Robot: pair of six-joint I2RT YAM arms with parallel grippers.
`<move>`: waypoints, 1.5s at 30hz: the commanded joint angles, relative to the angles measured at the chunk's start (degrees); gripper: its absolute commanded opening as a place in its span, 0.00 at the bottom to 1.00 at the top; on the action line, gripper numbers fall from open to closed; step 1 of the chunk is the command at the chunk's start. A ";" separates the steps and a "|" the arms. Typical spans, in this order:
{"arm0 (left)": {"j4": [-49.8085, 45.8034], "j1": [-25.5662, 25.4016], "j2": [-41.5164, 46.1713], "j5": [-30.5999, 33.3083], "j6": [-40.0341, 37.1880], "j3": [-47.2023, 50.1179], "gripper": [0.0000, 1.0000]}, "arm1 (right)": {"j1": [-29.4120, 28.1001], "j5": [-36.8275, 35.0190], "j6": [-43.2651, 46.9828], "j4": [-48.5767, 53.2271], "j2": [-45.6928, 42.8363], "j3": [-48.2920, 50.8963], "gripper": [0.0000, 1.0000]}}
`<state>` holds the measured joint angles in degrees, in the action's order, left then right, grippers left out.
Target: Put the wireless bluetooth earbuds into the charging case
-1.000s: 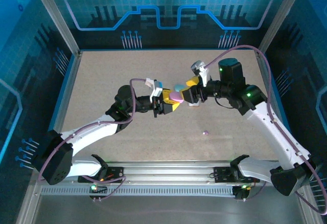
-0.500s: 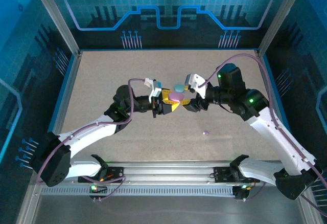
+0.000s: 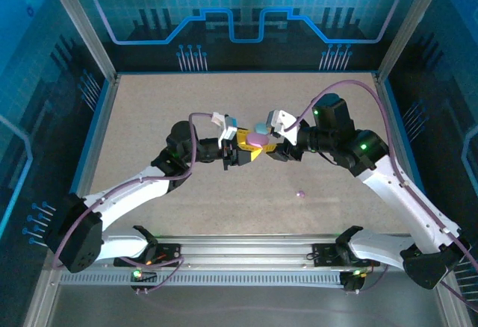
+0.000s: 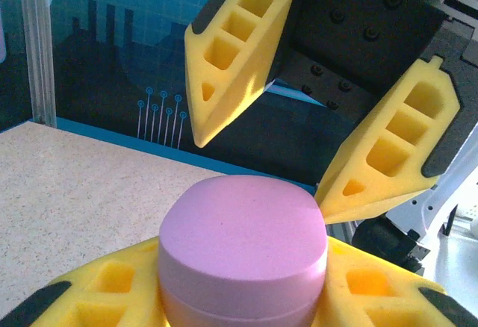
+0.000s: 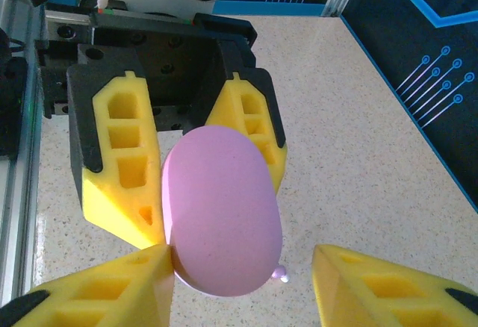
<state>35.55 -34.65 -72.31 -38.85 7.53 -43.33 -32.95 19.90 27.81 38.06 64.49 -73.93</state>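
**Right arm closes in on the held case**

Swinging in over the last second, the right arm has brought its jaws up against the other arm's, and they have drawn narrower. On the left, the left pincer [image 3: 249,152] grips the charging case [image 4: 243,230] between yellow foam fingers above the speckled tabletop [image 3: 149,118]. That case is a smooth lilac-pink pebble, oval from above, with a lid seam around its side. Just behind it shows a light blue rounded piece [image 3: 261,128]. The right pincer [image 4: 261,169] stands partly open, its fingers on either side of the case's end, one touching the edge, the other clear. Further right, one tiny purple earbud [image 3: 301,192] lies on the tabletop, well apart from the case.
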 commanded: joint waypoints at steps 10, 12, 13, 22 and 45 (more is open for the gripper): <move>-5.91 -0.77 2.44 -4.92 -5.20 -2.79 0.30 | 0.12 -3.11 -2.48 -5.11 -0.79 -0.16 0.46; -6.54 -0.74 2.56 -4.90 -5.72 -3.03 0.30 | 0.30 -2.92 -2.87 -5.10 -0.76 -0.14 0.46; -6.73 -0.76 2.61 -4.92 -5.76 -3.07 0.30 | 0.40 -3.11 -3.26 -5.00 -0.48 -0.28 0.46; -6.36 -0.79 2.53 -4.83 -5.75 -3.50 0.30 | 0.90 -0.50 -3.03 -3.34 0.68 -0.74 0.46; -6.82 -0.77 1.29 -2.52 -5.95 -3.32 0.50 | -0.31 4.09 -3.30 -1.68 2.26 -2.71 0.03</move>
<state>28.91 -35.18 -71.48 -41.91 2.42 -44.95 -32.69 21.43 25.02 36.42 66.94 -74.61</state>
